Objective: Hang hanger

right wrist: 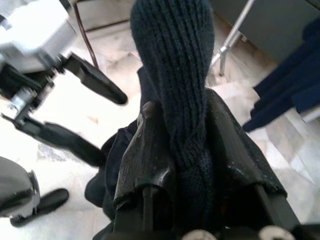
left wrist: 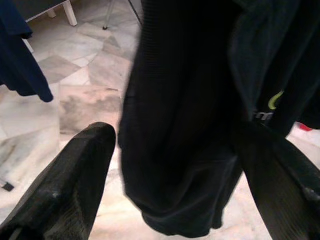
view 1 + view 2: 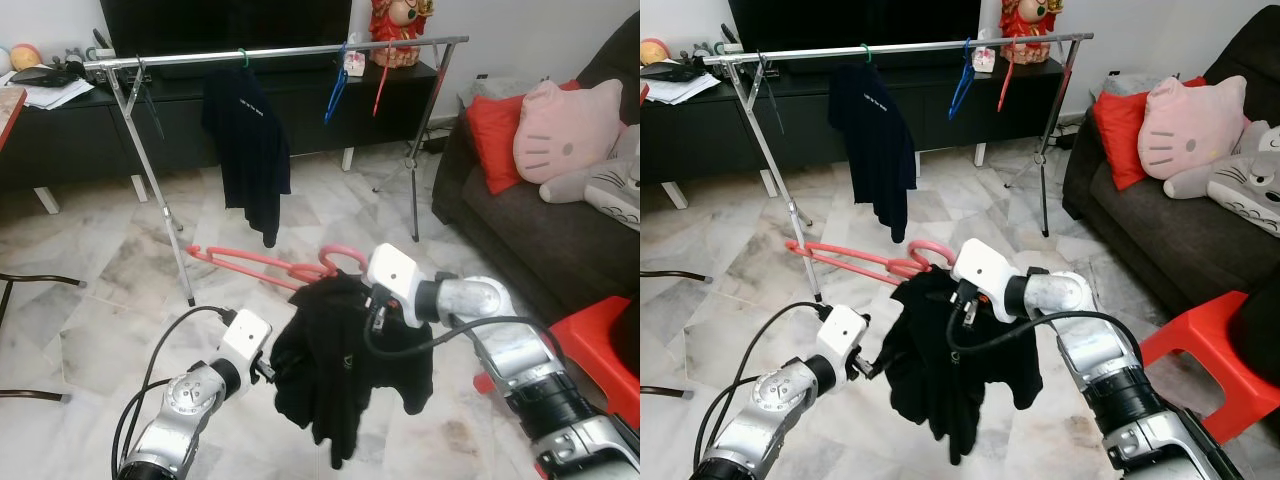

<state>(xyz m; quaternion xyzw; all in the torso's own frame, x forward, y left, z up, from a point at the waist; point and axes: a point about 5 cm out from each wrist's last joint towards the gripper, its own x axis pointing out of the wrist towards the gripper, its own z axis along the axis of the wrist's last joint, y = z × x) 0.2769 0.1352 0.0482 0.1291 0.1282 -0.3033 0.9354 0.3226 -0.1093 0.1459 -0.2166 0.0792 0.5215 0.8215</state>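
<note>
A pink hanger [image 3: 270, 262] sticks out level to the left, carrying a black garment [image 3: 345, 370] that droops below it. My right gripper [image 1: 182, 112] is shut on a fold of that dark knit cloth near the hanger's hook [image 3: 345, 258]. To the garment's left side, my left gripper [image 2: 175, 132] stands open, its fingers [image 2: 75, 175] spread on either side of the hanging cloth without closing on it. Farther back stands the metal clothes rack [image 3: 280, 52], its rail well beyond both arms.
On the rail hang a dark shirt [image 3: 248, 150], a blue hanger [image 3: 335, 95] and a red hanger [image 3: 381, 85]. A dark sofa [image 3: 530, 230] with cushions is to the right, a red stool [image 3: 600, 345] near my right arm, and a black TV cabinet [image 3: 60, 135] behind the rack.
</note>
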